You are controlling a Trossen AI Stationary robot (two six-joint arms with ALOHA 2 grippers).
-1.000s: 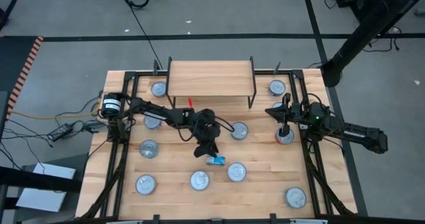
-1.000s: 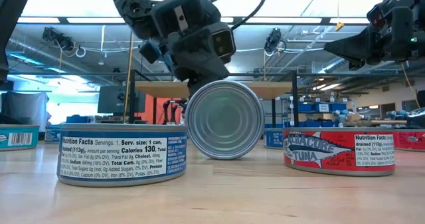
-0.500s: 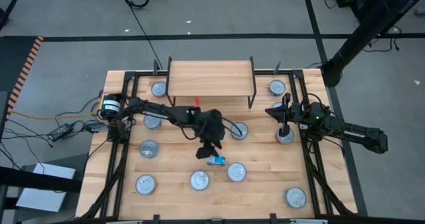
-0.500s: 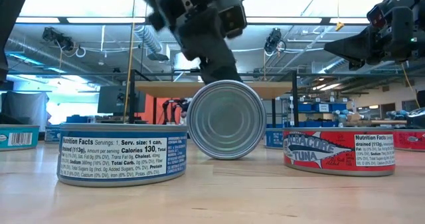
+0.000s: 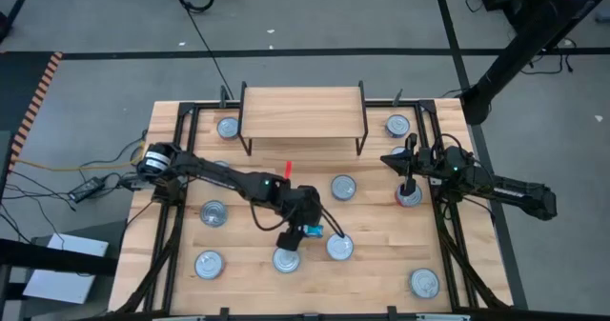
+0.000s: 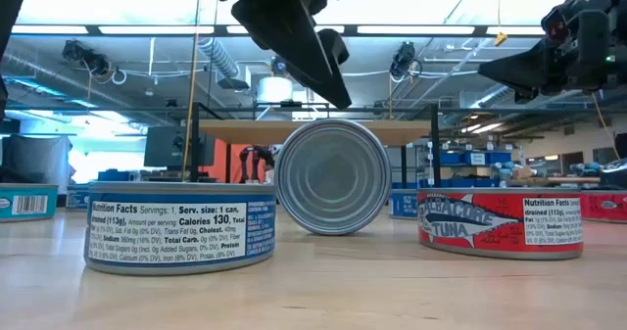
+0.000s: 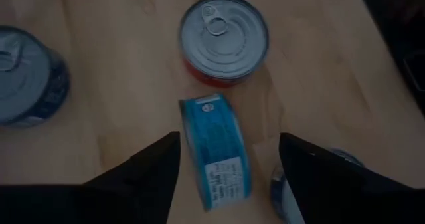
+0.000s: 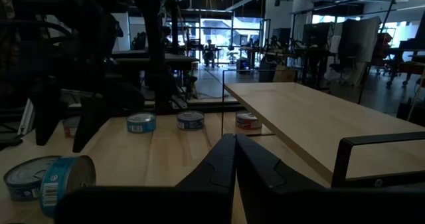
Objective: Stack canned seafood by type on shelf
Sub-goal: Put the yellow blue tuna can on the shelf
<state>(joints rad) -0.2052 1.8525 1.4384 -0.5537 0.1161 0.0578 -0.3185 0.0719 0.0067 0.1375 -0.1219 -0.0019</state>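
Note:
A teal tin (image 5: 312,230) stands on its side wall on the table, one flat end toward the near edge (image 6: 331,176). My left gripper (image 7: 229,167) is open above it, one finger on either side of the tin (image 7: 216,154), touching nothing. Several other tins stand upright around it: a red one (image 7: 224,38), a blue one (image 7: 26,71), and more across the table. The shelf (image 5: 303,111) stands at the far edge with nothing on its top. My right gripper (image 8: 234,164) is shut and empty, held over a red tin (image 5: 410,196) at the right.
Upright tins stand close to the teal one at the near side (image 5: 286,259) and near right (image 5: 338,247). Another stands toward the shelf (image 5: 343,186). Black frame rails (image 5: 176,216) run along the table's left and right sides.
My left gripper has gone toward the table's near edge, from beyond the teal tin to above it. The teal tin has stayed on its side in the same place. My right arm has kept still.

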